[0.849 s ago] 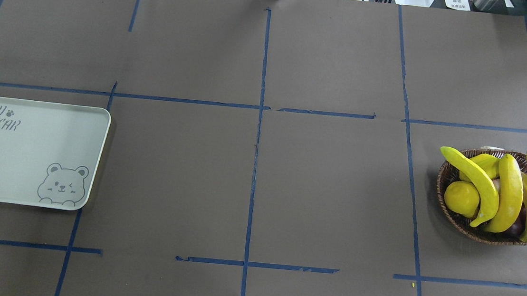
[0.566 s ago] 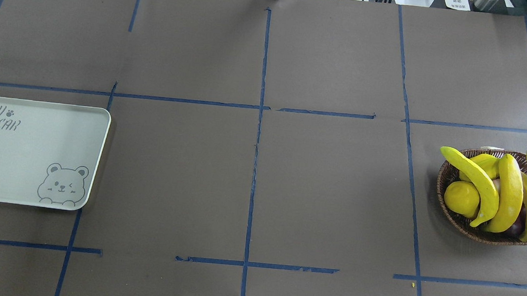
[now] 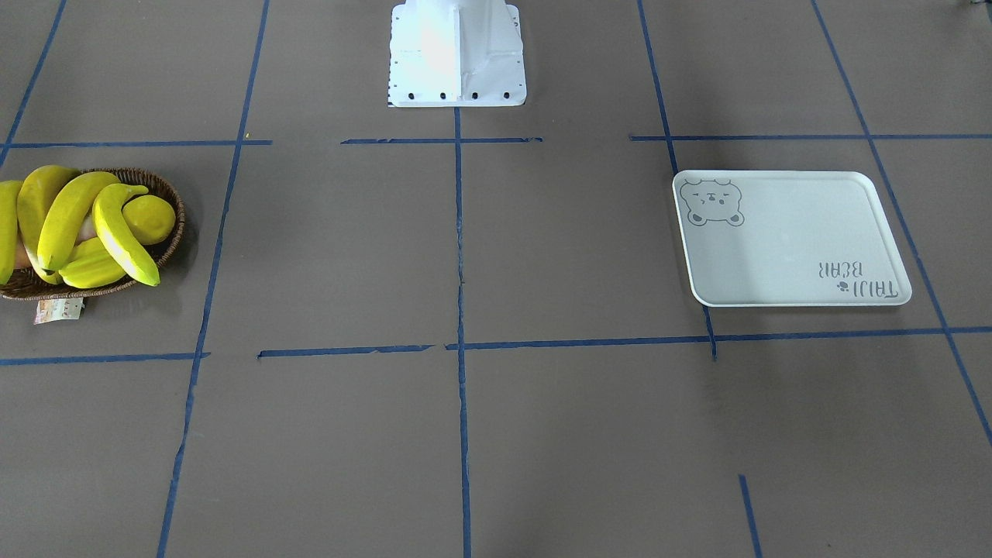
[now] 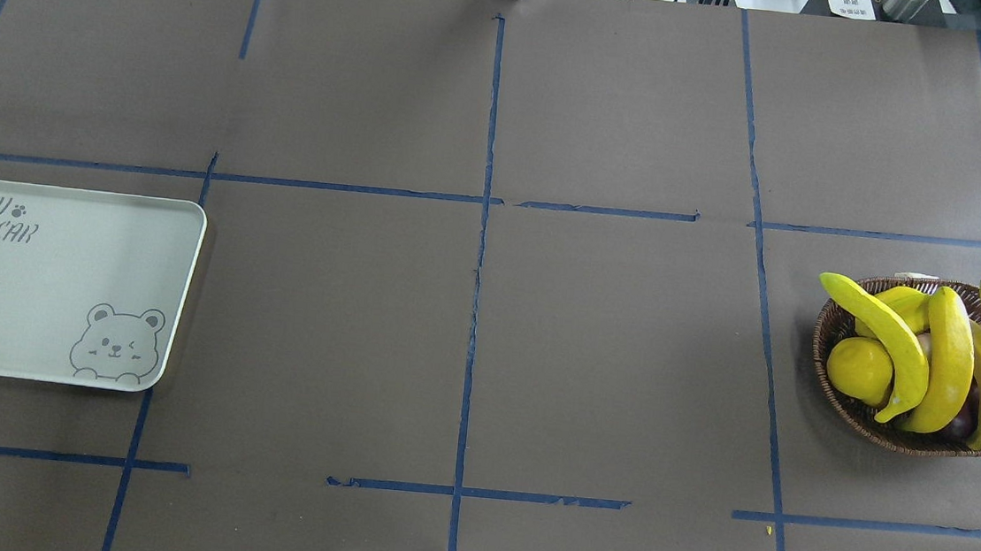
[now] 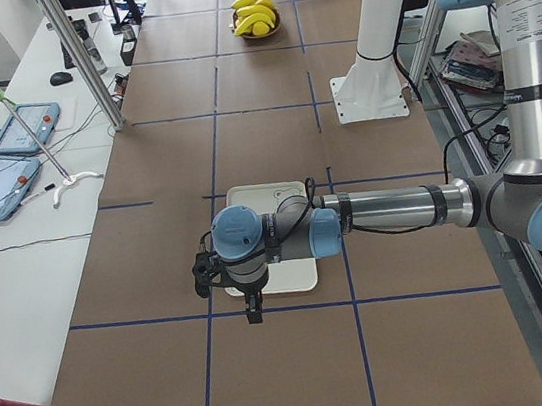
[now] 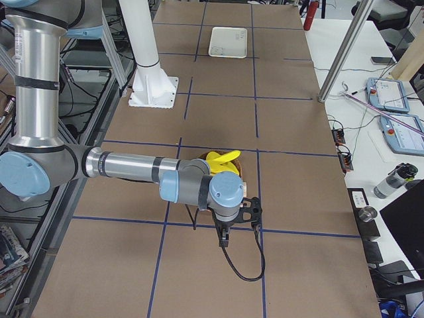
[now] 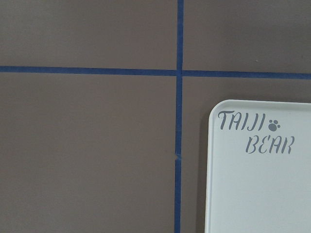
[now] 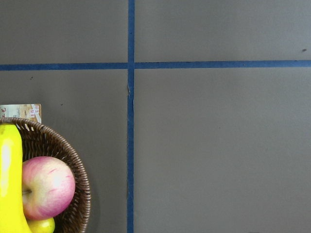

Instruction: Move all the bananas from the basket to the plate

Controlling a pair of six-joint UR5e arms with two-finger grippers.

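Note:
Several yellow bananas [image 4: 949, 360] lie piled in the brown wicker basket [image 4: 876, 431] at the table's right, but at the left in the front view [image 3: 70, 213]. The pale plate [image 4: 54, 291] with the bear print lies at the table's left with nothing on it. My left gripper [image 5: 253, 306] hangs above the plate's outer edge [image 5: 270, 195]; I cannot tell if it is open or shut. My right gripper [image 6: 224, 237] hangs just outside the basket [image 6: 237, 173]; I cannot tell its state either. The right wrist view shows the basket rim [image 8: 73, 160] and one banana [image 8: 9, 184].
A round lemon [image 4: 860, 368], a starfruit [image 3: 89, 267] and a pink apple [image 8: 46, 187] share the basket. A paper tag [image 3: 58, 310] lies at its rim. The white robot base [image 3: 457, 54] stands at the table's middle. Blue tape lines cross the brown cover.

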